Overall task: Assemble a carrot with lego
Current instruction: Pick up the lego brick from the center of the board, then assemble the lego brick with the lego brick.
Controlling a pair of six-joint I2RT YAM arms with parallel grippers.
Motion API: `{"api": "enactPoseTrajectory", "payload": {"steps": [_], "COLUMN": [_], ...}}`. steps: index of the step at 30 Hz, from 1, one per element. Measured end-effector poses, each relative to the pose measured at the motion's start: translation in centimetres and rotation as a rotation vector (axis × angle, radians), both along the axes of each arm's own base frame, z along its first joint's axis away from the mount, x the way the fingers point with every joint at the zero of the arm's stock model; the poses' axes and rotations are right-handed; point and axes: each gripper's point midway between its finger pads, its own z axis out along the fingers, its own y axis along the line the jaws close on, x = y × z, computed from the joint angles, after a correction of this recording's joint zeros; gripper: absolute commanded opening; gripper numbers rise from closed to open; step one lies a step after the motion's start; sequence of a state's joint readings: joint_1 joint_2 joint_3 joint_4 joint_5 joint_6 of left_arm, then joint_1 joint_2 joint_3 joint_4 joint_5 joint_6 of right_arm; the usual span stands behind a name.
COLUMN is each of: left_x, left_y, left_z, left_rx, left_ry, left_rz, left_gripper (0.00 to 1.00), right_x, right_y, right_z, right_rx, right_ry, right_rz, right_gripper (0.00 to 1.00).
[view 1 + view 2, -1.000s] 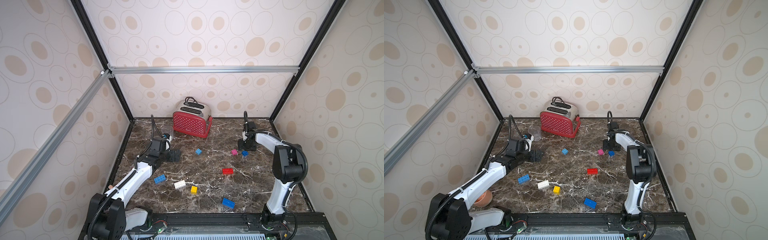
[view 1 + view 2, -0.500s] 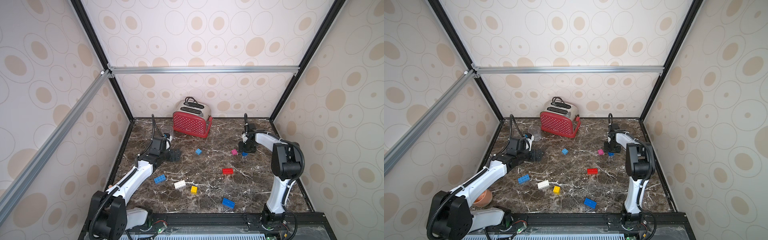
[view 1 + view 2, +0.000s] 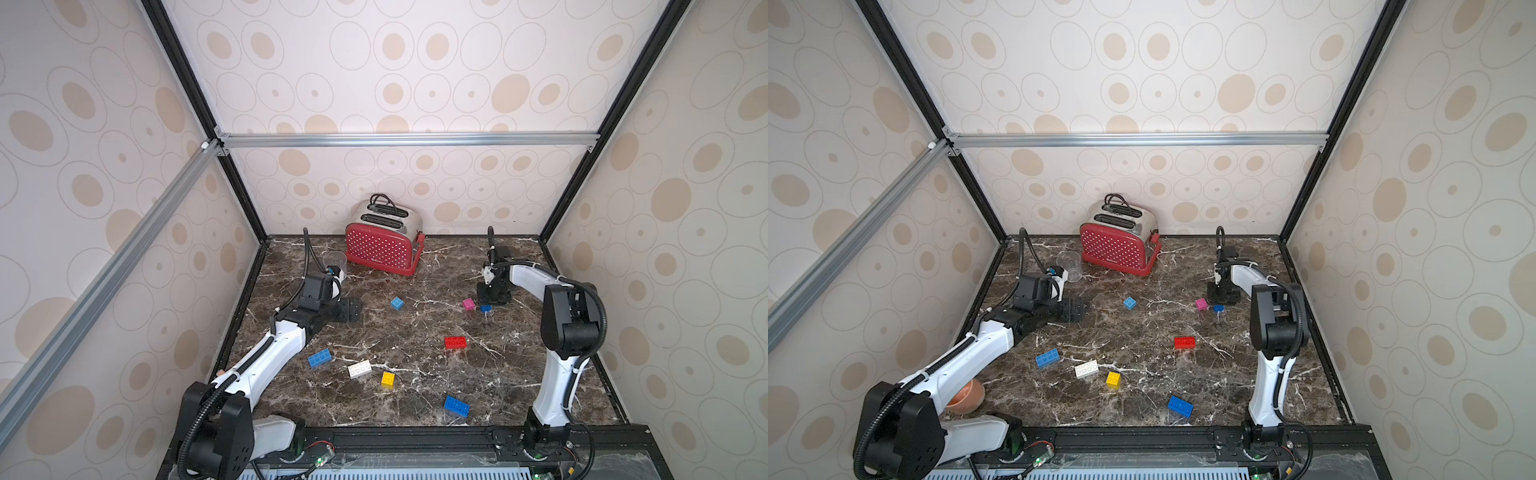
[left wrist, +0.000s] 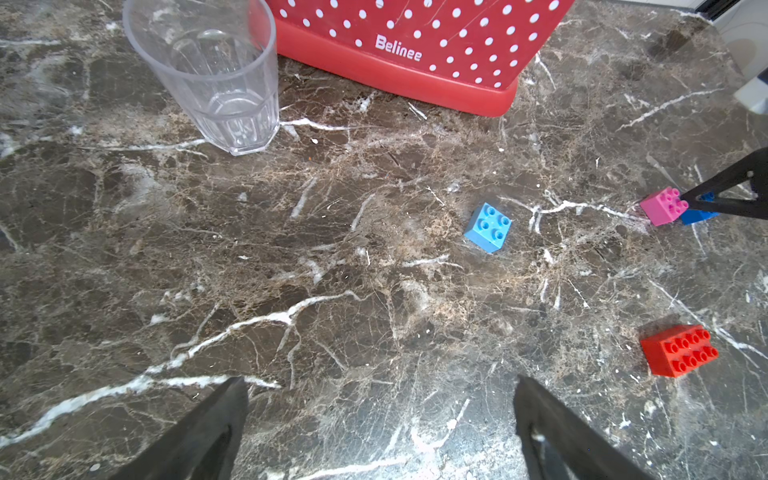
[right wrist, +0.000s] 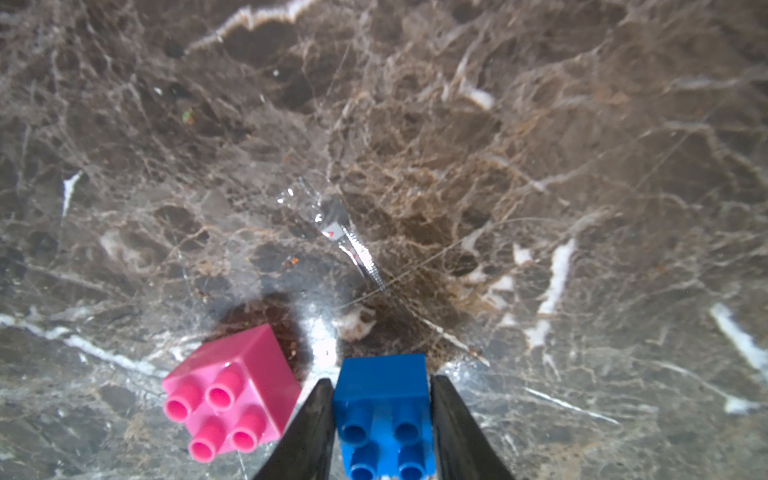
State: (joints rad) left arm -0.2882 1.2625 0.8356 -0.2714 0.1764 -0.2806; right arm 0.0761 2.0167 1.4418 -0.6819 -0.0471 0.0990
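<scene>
Cup (image 4: 216, 75) upright beside toaster (image 4: 415, 41); lego (image 3: 359, 369) loose on table (image 3: 415, 324)

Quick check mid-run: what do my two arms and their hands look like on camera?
Both arms match: the left arm and right arm have white links with chunky black joints, and a ribbed black cable loops along each. The left hand and right hand are black, with flat fingers tapering to narrow tips. No markings are readable.

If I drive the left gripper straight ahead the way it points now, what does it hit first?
Probably the light blue brick, which lies slightly off-centre ahead of the open left gripper, with nothing before it. Height is unclear, so the jaws might pass over it.
</scene>
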Motion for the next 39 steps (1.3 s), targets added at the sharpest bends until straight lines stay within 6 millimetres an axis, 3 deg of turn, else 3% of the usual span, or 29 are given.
{"api": "enactPoseTrajectory", "payload": {"steps": [4, 9, 16, 23, 26, 32, 35, 39], "left_x": [0.0, 0.0, 0.0, 0.0, 0.0, -0.1, -0.2, -0.9], "left_y": [0.0, 0.0, 0.0, 0.0, 0.0, 0.0, 0.0, -0.1], "left_z": [0.0, 0.0, 0.0, 0.0, 0.0, 0.6, 0.9, 0.4], "left_rx": [0.0, 0.001, 0.002, 0.001, 0.001, -0.004, -0.012, -0.022], "left_ry": [0.0, 0.0, 0.0, 0.0, -0.001, -0.017, -0.028, -0.016], "left_rz": [0.0, 0.001, 0.002, 0.002, 0.002, 0.001, -0.003, -0.015], "left_gripper": [0.99, 0.99, 0.99, 0.99, 0.99, 0.99, 0.99, 0.99], "right_x": [0.0, 0.1, -0.1, -4.6, -6.9, -12.4, -14.0, -14.7], "right_y": [0.0, 0.0, 0.0, 0.8, 2.9, 9.8, 12.8, 15.0], "right_z": [0.0, 0.0, 0.1, 1.9, 3.2, 3.9, 3.9, 3.9], "right_rx": [0.001, -0.001, 0.004, 0.042, 0.06, 0.104, 0.103, 0.091], "right_ry": [0.005, 0.004, 0.003, 0.009, -0.01, -0.007, -0.008, -0.011], "right_rz": [0.001, 0.001, -0.008, -0.061, -0.053, 0.025, 0.064, 0.08], "right_gripper": [0.36, 0.23, 0.14, 0.12, 0.11, 0.08, 0.07, 0.07]}}
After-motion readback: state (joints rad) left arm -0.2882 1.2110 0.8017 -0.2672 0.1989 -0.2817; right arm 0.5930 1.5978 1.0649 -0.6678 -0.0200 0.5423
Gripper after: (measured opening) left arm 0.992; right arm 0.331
